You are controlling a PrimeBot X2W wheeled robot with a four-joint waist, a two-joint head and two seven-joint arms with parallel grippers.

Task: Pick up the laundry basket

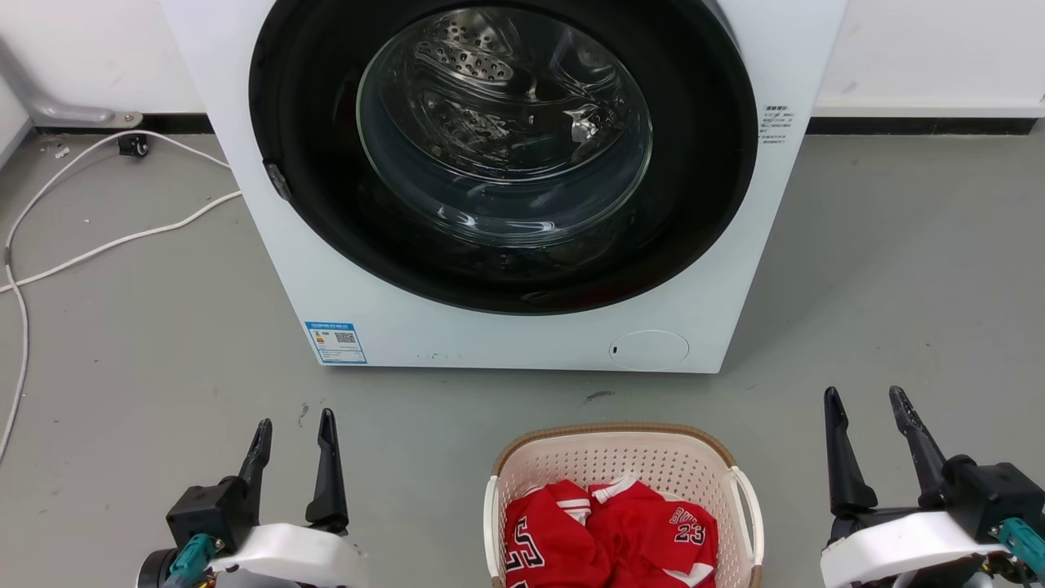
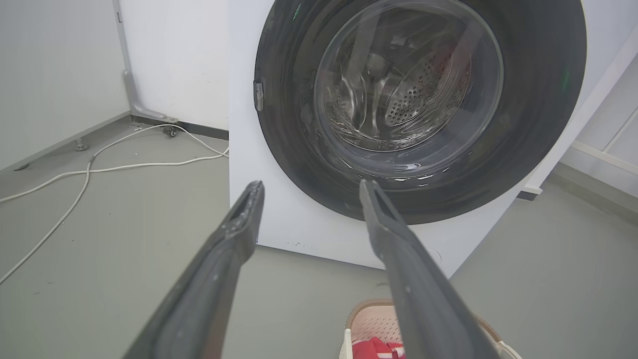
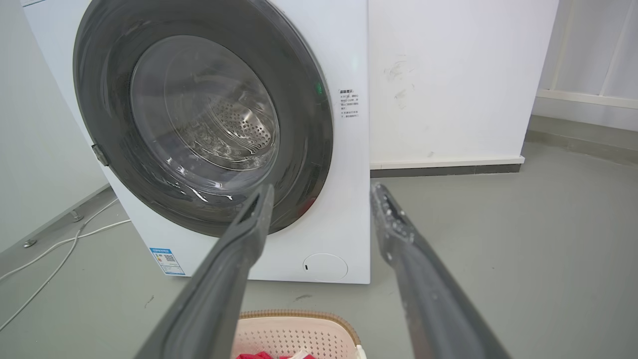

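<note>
The laundry basket (image 1: 612,429) is sitting on the grey floor (image 1: 898,286) at the near edge, between the two grippers and a bit closer to the right one. A strip of bare floor is separating its far rim from the washing machine (image 1: 506,339). It's cream perforated plastic, rounded-rectangular, with a brown woven-look rim and a white loop handle on each side. Red jerseys (image 1: 608,535) with white numbers are lying crumpled inside.

The left gripper (image 1: 295,420) is hovering off to the left, well apart from the basket, its two dark fingers spread with nothing between them. The right gripper (image 1: 864,394) is doing the same on the right, fingers parted and empty, near the basket's right handle (image 1: 753,514) but not touching.

Open floor is running along both sides of the basket. The machine's a smooth white box with a big black round door, its glass window showing the perforated steel drum. A white cable (image 1: 122,237) is snaking across the floor, far left.
</note>
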